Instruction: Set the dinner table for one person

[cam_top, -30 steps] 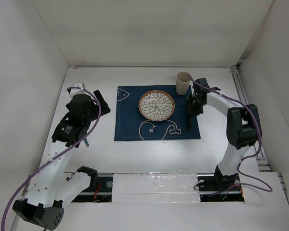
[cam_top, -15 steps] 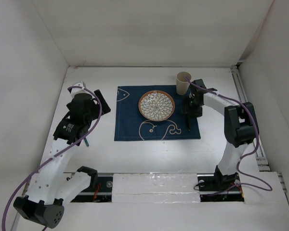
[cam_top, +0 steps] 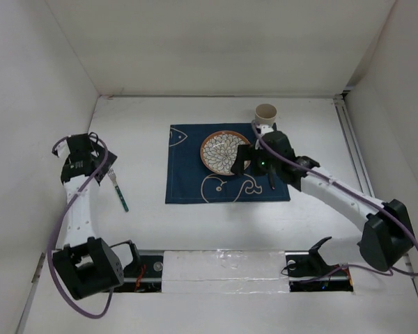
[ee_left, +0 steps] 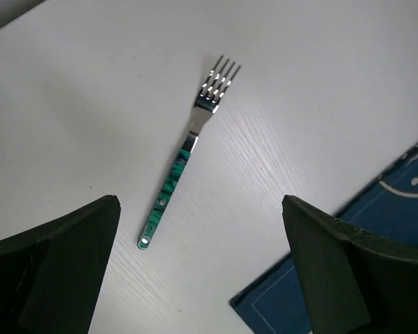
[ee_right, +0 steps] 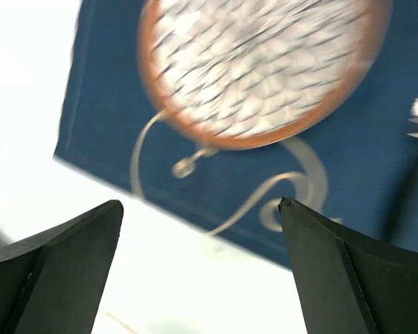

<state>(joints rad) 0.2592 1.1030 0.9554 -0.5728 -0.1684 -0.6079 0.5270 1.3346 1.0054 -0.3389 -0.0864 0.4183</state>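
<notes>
Hovering above the left part of the dinner table [cam_top: 216, 223], a large flat matte white tabletop that fills the floor of the white-walled enclosure, the left gripper [ee_left: 198, 207] has its two dark fingers spread wide with nothing between them. Below it, in the left wrist view, a fork [ee_left: 188, 149] with a mottled green handle and shiny steel tines lies flat on the bare white surface. From above, the fork sits just left of the placemat [cam_top: 184, 177], a navy blue rectangular cloth with a white whale outline, apart from its edge, tines towards the far wall.

On the placemat's middle far part rests a round ceramic plate [cam_top: 219, 149] with an orange-brown rim and a white petal pattern. The right gripper [ee_right: 200, 205] hangs over the plate's right side; its fingers are likewise wide apart and hold nothing. The right wrist view is blurred, but it shows the plate and the whale's tail curl beneath.

A thin dark utensil [cam_top: 272, 182], too small to identify, lies on the placemat's right strip. On the placemat's far right corner a beige paper cup [cam_top: 266, 113] stands upright.
</notes>
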